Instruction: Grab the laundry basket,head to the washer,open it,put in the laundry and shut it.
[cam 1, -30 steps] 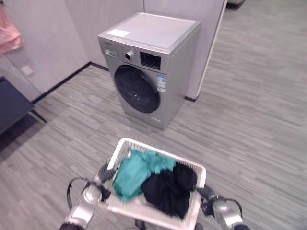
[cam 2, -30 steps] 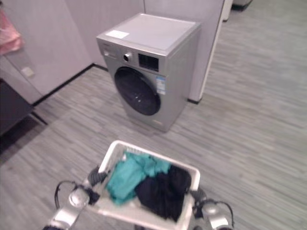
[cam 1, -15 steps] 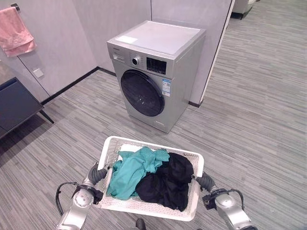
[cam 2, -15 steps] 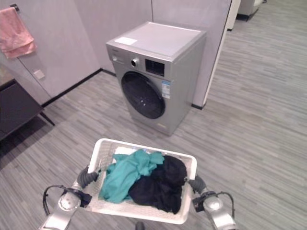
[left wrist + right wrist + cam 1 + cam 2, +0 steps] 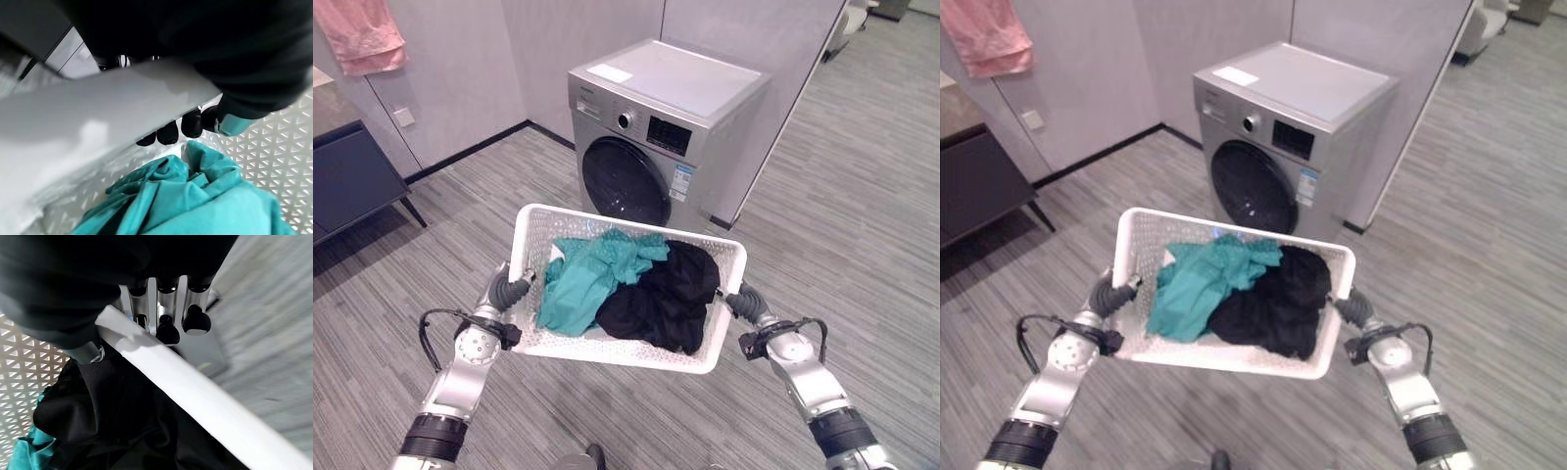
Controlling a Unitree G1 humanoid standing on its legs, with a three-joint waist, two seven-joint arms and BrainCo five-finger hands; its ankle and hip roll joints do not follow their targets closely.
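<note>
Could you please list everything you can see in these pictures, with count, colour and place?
basket: one, white, held up between the two hands, in front of the washer
teal clothes: one heap, teal, in the basket on the robot's left
black clothes: one heap, black, in the basket on the robot's right
washer: one, silver with a dark round door, shut, against the wall ahead
towel: one, pink, hanging on the wall at far left
cabinet: one, dark, by the left wall
wall socket: one, white, under the towel
left hand: curled round the basket's left rim
right hand: curled round the basket's right rim
</note>
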